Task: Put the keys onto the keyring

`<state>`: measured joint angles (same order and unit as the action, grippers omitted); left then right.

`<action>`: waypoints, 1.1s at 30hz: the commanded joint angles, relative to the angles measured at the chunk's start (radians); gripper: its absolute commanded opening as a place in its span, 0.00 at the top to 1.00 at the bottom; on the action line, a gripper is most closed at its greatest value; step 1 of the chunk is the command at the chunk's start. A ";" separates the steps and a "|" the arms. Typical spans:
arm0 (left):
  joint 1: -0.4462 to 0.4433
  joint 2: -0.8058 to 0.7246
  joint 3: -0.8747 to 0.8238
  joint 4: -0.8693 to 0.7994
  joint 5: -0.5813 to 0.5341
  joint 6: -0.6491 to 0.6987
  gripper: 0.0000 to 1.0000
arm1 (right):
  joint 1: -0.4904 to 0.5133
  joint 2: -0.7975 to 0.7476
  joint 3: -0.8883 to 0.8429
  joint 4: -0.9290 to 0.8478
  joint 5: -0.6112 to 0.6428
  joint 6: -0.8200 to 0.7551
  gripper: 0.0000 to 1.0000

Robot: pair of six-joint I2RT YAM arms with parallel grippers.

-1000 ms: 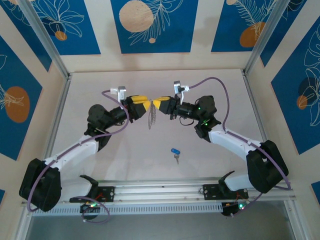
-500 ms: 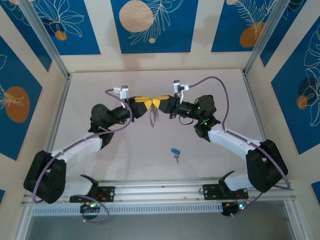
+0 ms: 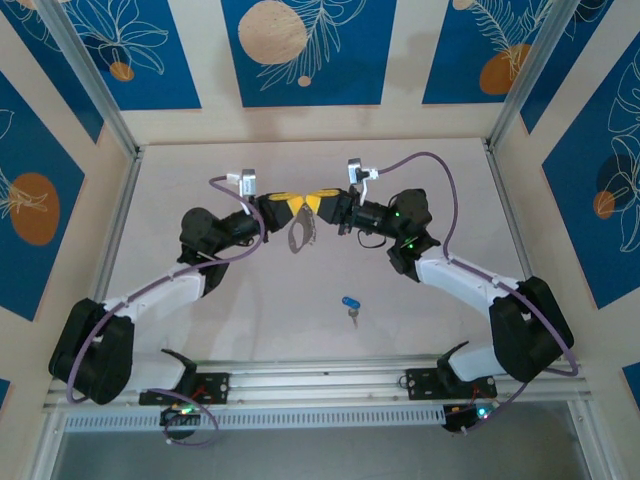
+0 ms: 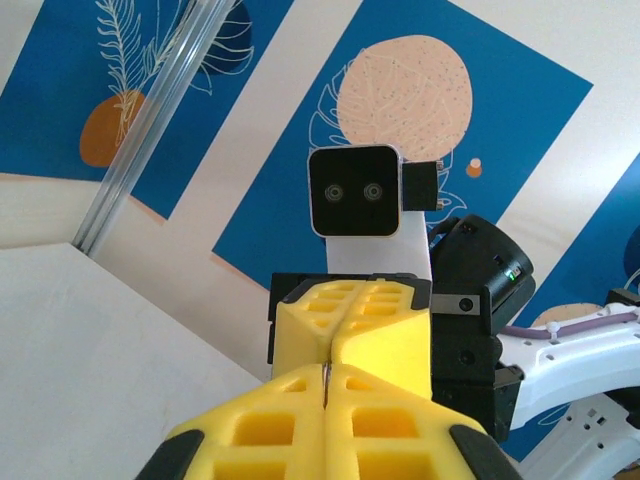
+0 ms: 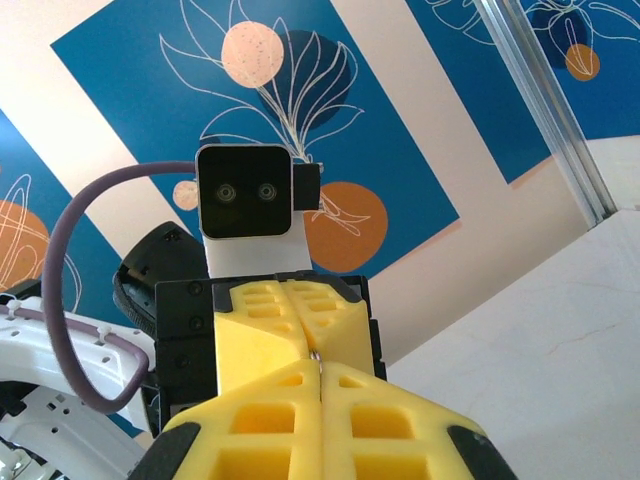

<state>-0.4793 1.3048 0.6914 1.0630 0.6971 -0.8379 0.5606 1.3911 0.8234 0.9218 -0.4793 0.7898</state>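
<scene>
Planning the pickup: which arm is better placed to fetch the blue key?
Probably the right gripper: the key lies on its side of centre; the left gripper, shut on the keyring, could hold it.

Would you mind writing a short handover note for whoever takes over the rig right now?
Grippers: the left gripper is shut on the keyring. The right gripper is shut on it from the opposite side, and the two sets of fingertips nearly meet.
Things: the keyring hangs in the air below both grippers, above mid-table. The blue-headed key lies on the table, nearer the arm bases.
Done: the keyring is lifted and held by both arms.
To do: one arm probably has to let go, pick up the key and thread it onto the keyring.
</scene>
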 commanded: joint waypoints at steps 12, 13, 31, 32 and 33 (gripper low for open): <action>-0.008 -0.035 0.076 -0.105 0.081 0.095 1.00 | -0.041 -0.030 0.014 -0.072 -0.014 0.004 0.67; -0.008 -0.044 0.089 -0.148 0.092 0.127 1.00 | -0.054 -0.049 0.004 -0.098 -0.021 -0.003 0.62; -0.007 -0.039 0.396 -0.900 0.325 0.607 1.00 | -0.137 -0.237 0.010 -0.473 -0.283 -0.229 0.51; -0.007 -0.032 0.403 -0.908 0.336 0.610 1.00 | -0.137 -0.234 0.016 -0.477 -0.291 -0.235 0.52; -0.007 -0.027 0.409 -0.910 0.344 0.609 1.00 | -0.136 -0.232 0.020 -0.480 -0.295 -0.240 0.52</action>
<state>-0.4812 1.2602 1.0542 0.2413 0.9714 -0.2996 0.4240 1.1660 0.8062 0.4850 -0.7158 0.6003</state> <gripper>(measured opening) 0.049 0.482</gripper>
